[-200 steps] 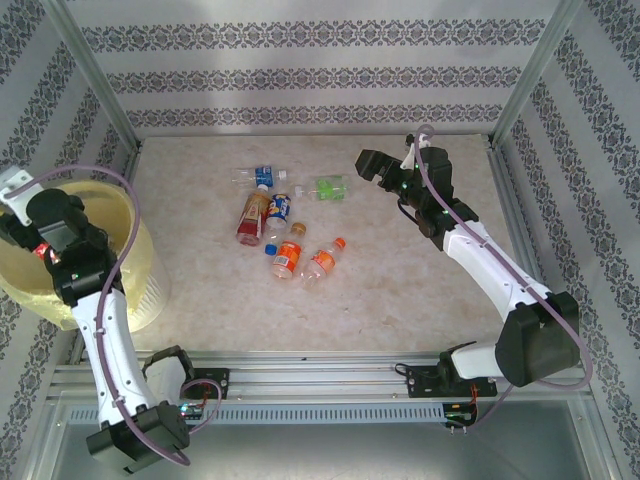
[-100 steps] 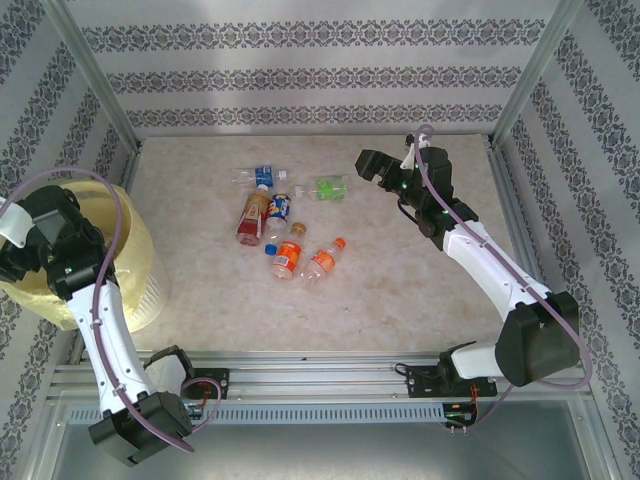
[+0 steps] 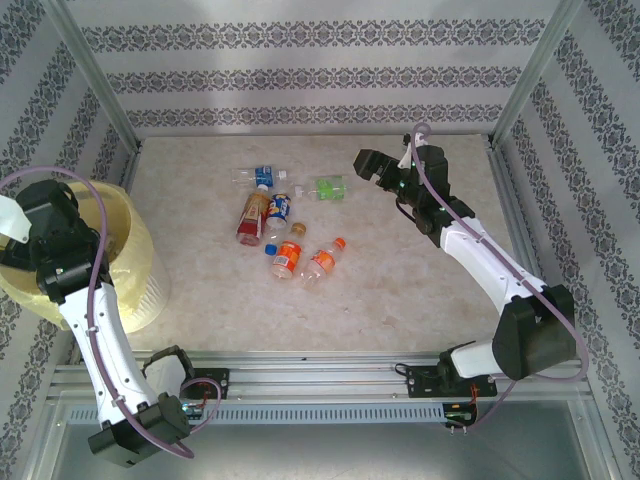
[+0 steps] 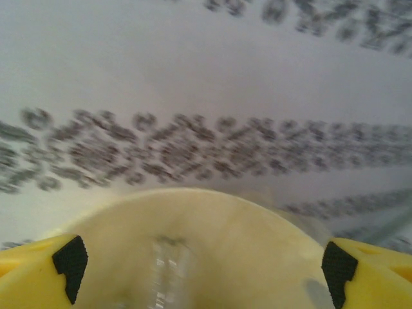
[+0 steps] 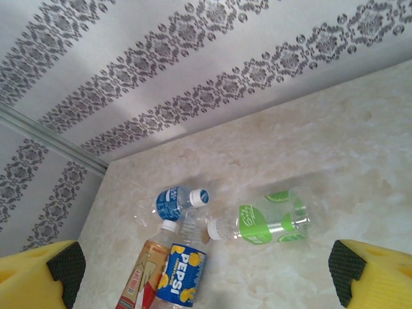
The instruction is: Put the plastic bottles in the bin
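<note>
Several bottles point(image 3: 288, 255) lying on counter point(image 3: 400, 290); with left gripper point(image 4: 203, 261) wide and empty over bin point(image 3: 140, 275), lower wide-open right gripper point(image 3: 372, 168) squarely across green-label bottle point(image 5: 264, 222), clear of neighbours.

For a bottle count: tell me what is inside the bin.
Inside the bin, the left wrist view shows one blurred clear shape, maybe a bottle. From above, the left arm hides much of it.

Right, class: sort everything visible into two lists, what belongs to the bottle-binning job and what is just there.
Belongs to the job:
bin
green-label bottle
blue-label bottle
Pepsi bottle
red-label bottle
orange bottle next to the Pepsi bottle
orange-capped orange bottle

Just there:
patterned wall
metal frame post
marbled tabletop
</note>
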